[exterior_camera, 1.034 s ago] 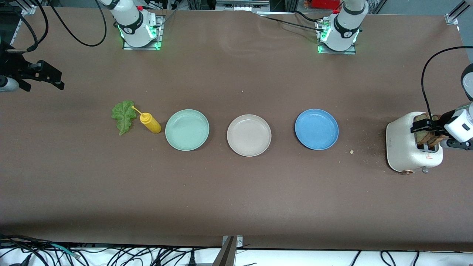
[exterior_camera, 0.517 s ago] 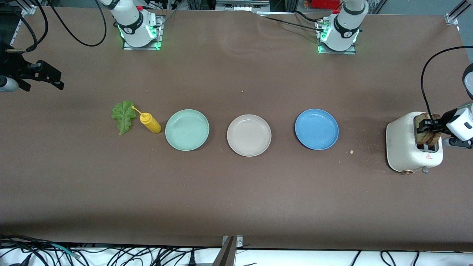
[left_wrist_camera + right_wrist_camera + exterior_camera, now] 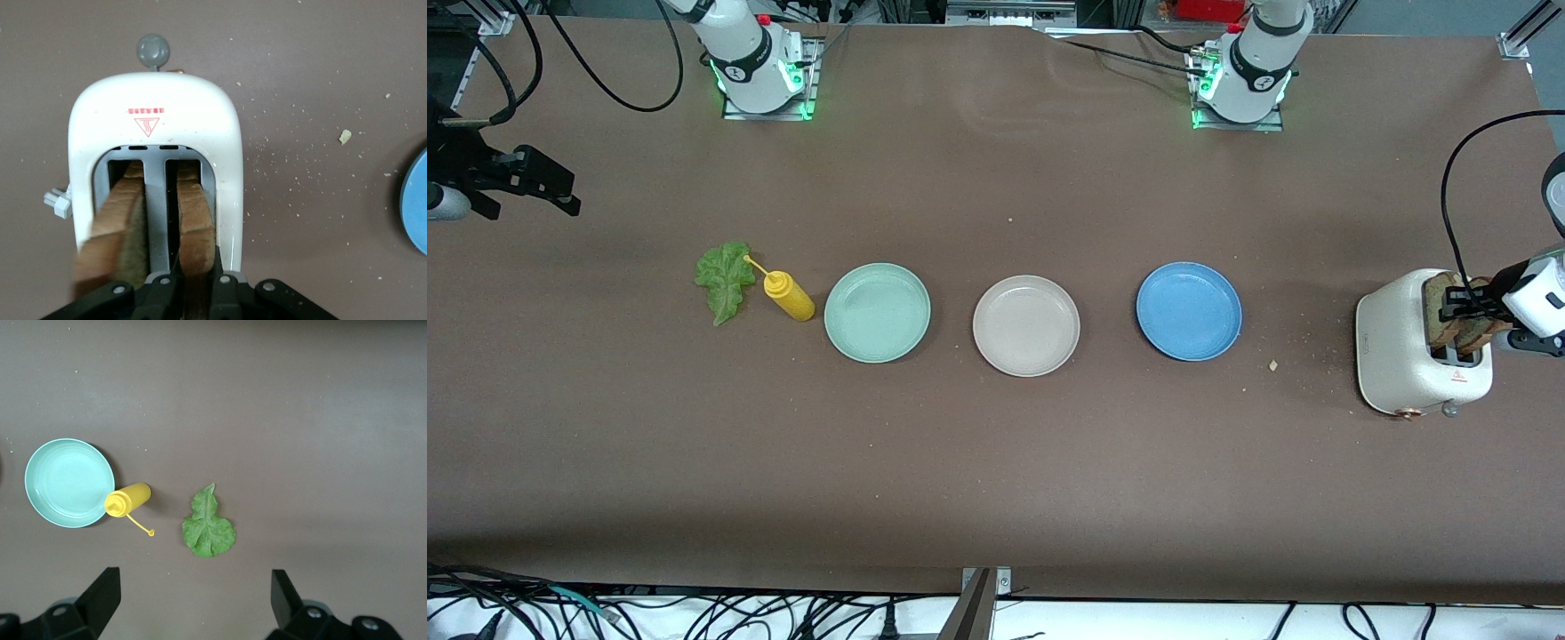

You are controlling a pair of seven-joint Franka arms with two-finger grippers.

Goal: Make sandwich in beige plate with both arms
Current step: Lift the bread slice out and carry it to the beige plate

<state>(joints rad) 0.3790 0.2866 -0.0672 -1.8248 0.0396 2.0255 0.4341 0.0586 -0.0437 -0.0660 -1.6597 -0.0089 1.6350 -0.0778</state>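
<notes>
Two tan bread slices stand upright in the slots of a white toaster point(image 3: 1400, 356) at the left arm's end of the table. My left gripper point(image 3: 1463, 300) is over the toaster, shut on the top edge of one bread slice point(image 3: 195, 227). The other slice point(image 3: 117, 233) stands free in the slot beside it. The beige plate point(image 3: 1026, 325) sits bare mid-table. A green lettuce leaf point(image 3: 724, 277) lies flat toward the right arm's end. My right gripper point(image 3: 560, 191) waits open over that end of the table, and its wrist view shows the lettuce point(image 3: 209, 525) under its spread fingers point(image 3: 100, 593).
A mint green plate point(image 3: 877, 312) and a blue plate point(image 3: 1189, 310) flank the beige one. A yellow squeeze bottle point(image 3: 790, 296) lies between the lettuce and the mint plate. Crumbs dot the table between the toaster and the blue plate.
The left gripper's fingers have closed from wide open onto the bread slice in the toaster. The right arm has not moved.
</notes>
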